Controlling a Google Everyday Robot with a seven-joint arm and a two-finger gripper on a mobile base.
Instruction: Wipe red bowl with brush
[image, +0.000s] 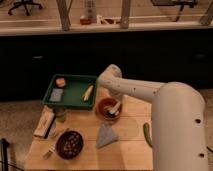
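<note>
My end effector (114, 110) is down inside the red bowl (104, 106), which sits on the wooden worktop (125, 150) just right of the green tray (74, 90) and roughly at the middle of the layout. My arm reaches in from the right, bends above the bowl's far edge and drops onto its right half. A pale shape at the tip, low in the bowl, is what I take for the brush (117, 105). I cannot tell whether my end effector is clamped on it, because the wrist hides that spot.

I judge the wiping step to be in hand, since the tool is at the bowl's inner surface rather than hovering or travelling. The next move calls for a sweep across the floor of the bowl towards its left wall. It needs light downward pressure and a low tip, so the bristles drag instead of skipping. The bowl is shallow and stands loose, so pushing too hard sideways could slide it into the tray, or tip it.

The other things lie clear of that sweep:
- the grey cloth (106, 135), nearer
- the dark brown bowl (69, 144), near left
- the green vegetable (146, 134), near right
- the yellowish piece (88, 92), in the tray
</note>
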